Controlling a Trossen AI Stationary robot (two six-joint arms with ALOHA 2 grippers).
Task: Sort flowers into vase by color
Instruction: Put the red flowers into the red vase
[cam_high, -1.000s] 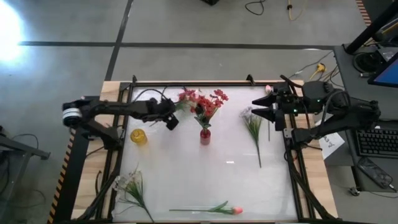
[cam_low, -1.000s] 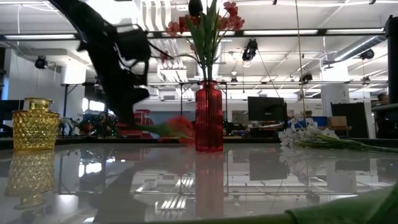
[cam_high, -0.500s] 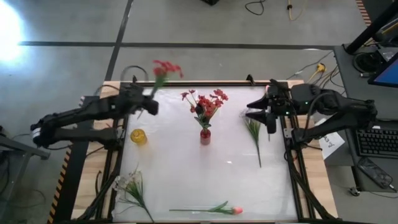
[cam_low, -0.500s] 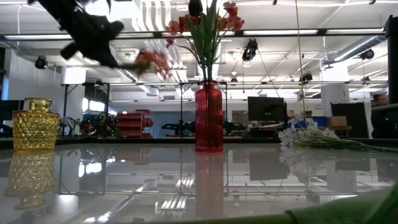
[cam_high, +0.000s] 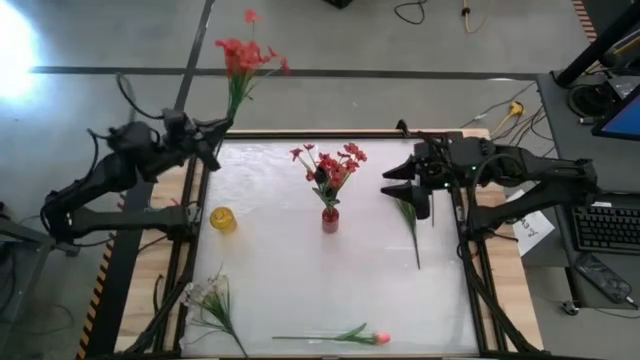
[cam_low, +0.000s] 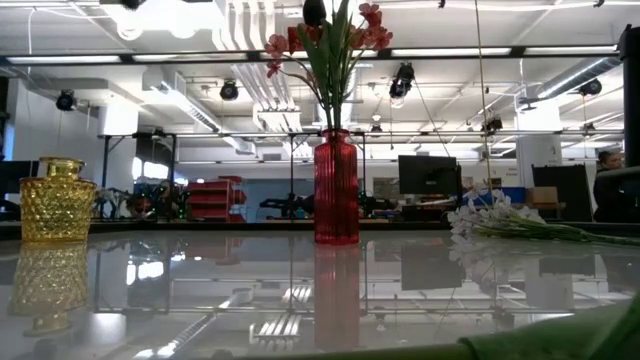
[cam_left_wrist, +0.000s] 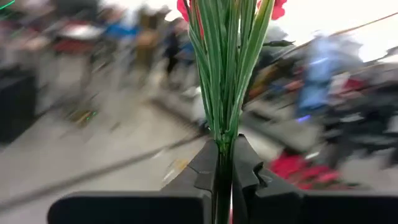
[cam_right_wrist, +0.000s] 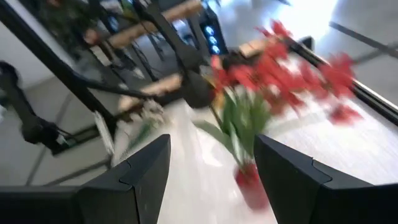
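Beyond table's far-left corner, left hand (cam_high: 210, 140) clamps red spray (cam_high: 240, 62).

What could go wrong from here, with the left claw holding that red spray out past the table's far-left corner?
1. The left claw pinches the red spray only at the stem base, with the long stems sticking out; a fast swing back could whip or loosen it.
2. The red vase is narrow and already full of red flowers; threading another stem in could snag the blooms or tip it.
3. The right claw, open, hovers by the white spray, close to the vase, so the arms' paths may cross.
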